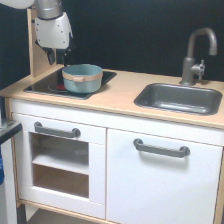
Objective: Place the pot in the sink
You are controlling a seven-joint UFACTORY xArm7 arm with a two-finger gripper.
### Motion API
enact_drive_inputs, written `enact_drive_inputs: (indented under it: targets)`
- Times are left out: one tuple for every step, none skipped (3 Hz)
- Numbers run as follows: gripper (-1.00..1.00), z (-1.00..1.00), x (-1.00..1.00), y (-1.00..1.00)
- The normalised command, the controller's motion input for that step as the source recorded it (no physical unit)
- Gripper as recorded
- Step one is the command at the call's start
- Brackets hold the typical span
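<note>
The pot (pixel 82 78) is sitting upright on the black stove plate (pixel 47 85), toward the plate's end nearer the sink, with its tan band showing around the rim and nothing covering its mouth. The sink (pixel 178 98) is lying recessed in the wooden countertop (pixel 117 97) toward the exterior view's right, well apart from the pot, and the curved faucet (pixel 197 52) is standing behind it. The gripper (pixel 52 56) is hanging above the far corner of the stove plate on the exterior view's left, behind and beside the pot and not touching it. Its white housing is showing clearly, but the dark fingers below it are blurring into the dark background, so whether the jaws are standing apart or together cannot be told. Below the countertop, the white cabinet is showing an oven door with a window (pixel 59 165) under the stove plate and a plain door (pixel 160 185) under the sink, each bearing a grey handle.
</note>
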Motion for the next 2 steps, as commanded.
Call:
enact_drive_inputs:
  targets:
    - [1.0,-0.94,0.16,0.17]
    - [0.96,-0.87,0.26,0.09]
